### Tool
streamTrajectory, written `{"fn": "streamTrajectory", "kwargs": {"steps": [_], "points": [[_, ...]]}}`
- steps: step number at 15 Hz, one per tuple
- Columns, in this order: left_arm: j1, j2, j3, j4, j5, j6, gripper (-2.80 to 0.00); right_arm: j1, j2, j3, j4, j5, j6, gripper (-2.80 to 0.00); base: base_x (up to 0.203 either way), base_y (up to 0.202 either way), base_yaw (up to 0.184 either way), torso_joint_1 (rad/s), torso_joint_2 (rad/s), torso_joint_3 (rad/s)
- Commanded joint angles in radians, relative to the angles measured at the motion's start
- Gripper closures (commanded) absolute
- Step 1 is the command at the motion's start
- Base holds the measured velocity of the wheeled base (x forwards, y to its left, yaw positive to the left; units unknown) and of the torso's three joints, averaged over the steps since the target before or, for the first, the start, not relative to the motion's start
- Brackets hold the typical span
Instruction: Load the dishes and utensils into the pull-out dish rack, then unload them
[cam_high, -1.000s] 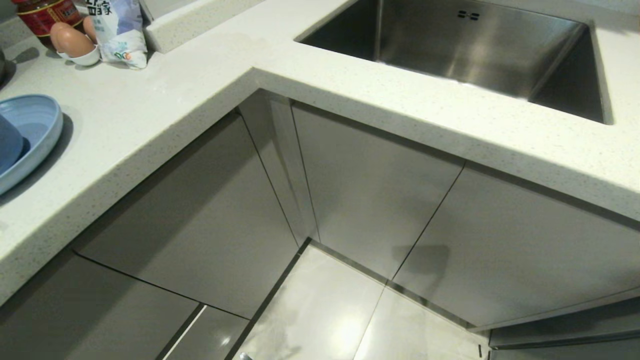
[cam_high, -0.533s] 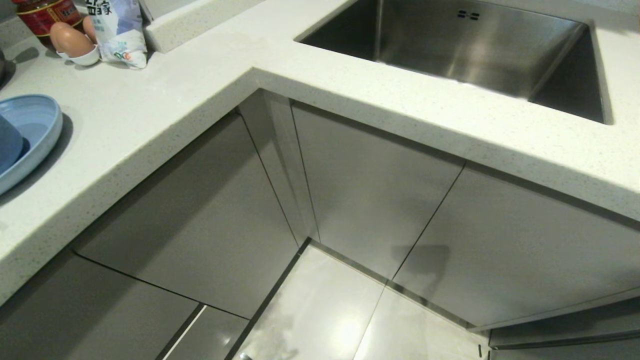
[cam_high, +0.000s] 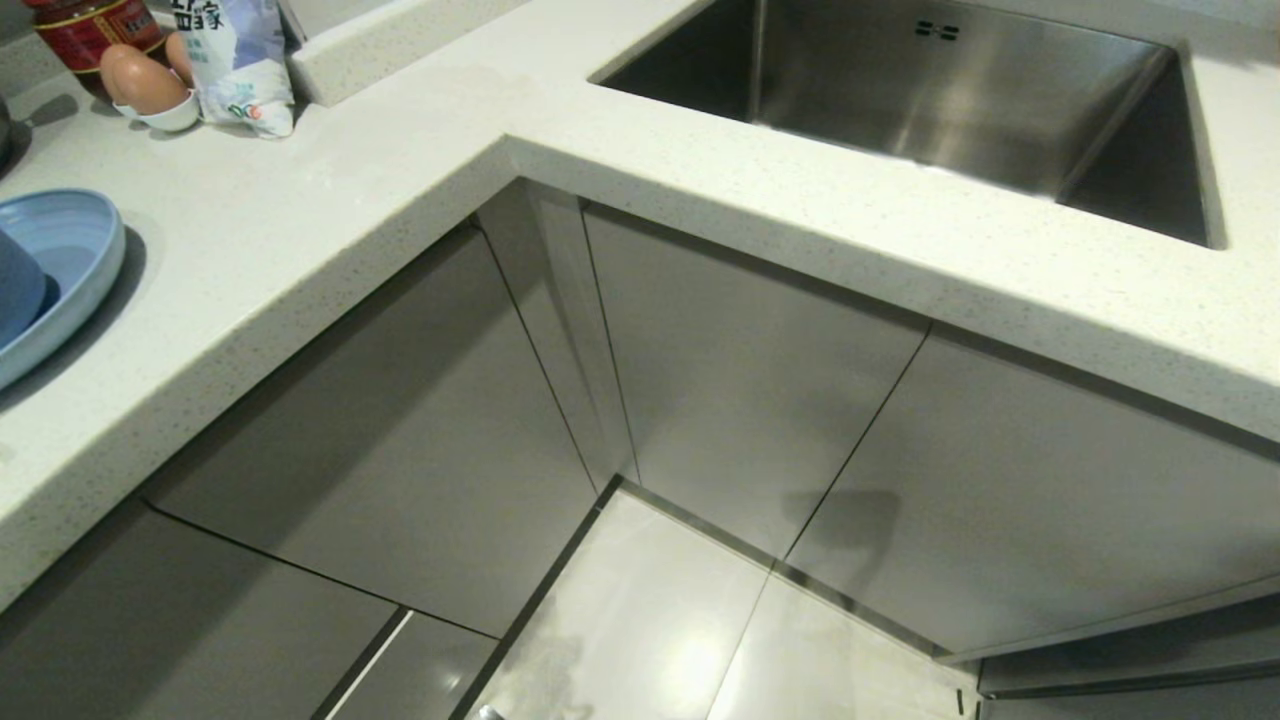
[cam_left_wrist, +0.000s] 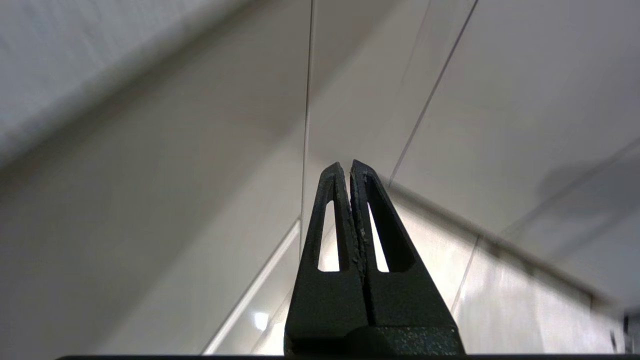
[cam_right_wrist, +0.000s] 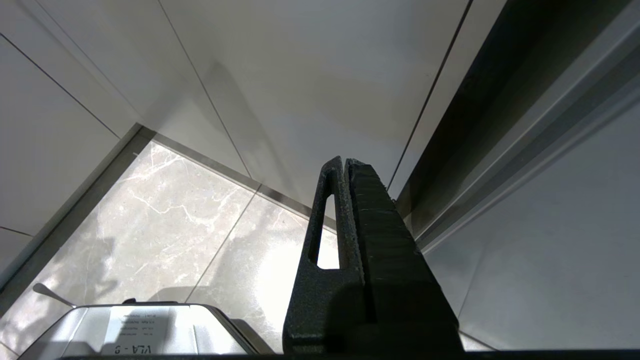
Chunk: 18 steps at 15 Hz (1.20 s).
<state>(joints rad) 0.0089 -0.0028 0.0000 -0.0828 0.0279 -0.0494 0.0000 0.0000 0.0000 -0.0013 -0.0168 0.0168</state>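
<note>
Plate (cam_high: 60, 270) sits at surface (cam_high: 330, 210) left edge, bowl (cam_high: 18, 290) on it; rack not visible, cabinet fronts (cam_high: 740, 400) all flush. Left end effector (cam_left_wrist: 351, 172) pressed together, empty, low before them; right end effector (cam_right_wrist: 344, 167) likewise. Locate the rack's panel seam before pulling.

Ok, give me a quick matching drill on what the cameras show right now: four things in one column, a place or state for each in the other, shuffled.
Things:
1. light blue round matte plate
2. stainless steel sink
3. brown eggs in a small white dish
4. left gripper

Places or states:
A. sunk into the white speckled countertop, at the head view's upper right
B. jaws shut, nothing between them
C. far back on the counter, beside a printed bag
D. on the counter at the head view's left edge

Pairs: 1-D, 2-A, 3-C, 4-B
</note>
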Motion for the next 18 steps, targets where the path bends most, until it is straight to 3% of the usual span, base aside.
{"fn": "streamTrajectory", "kwargs": {"steps": [1,18], "points": [[0.0,0.003,0.023,0.003,0.001,0.0,0.0,0.0,0.0,0.001,0.0,0.0,0.0,0.0,0.0,0.0,0.0,0.0,0.0,0.0],[0.0,0.001,0.03,-0.019,0.0,-0.001,0.0,0.0,0.0,0.0,0.0,0.0,0.0,0.0,0.0,0.0,0.0,0.001,0.0,0.021]]}}
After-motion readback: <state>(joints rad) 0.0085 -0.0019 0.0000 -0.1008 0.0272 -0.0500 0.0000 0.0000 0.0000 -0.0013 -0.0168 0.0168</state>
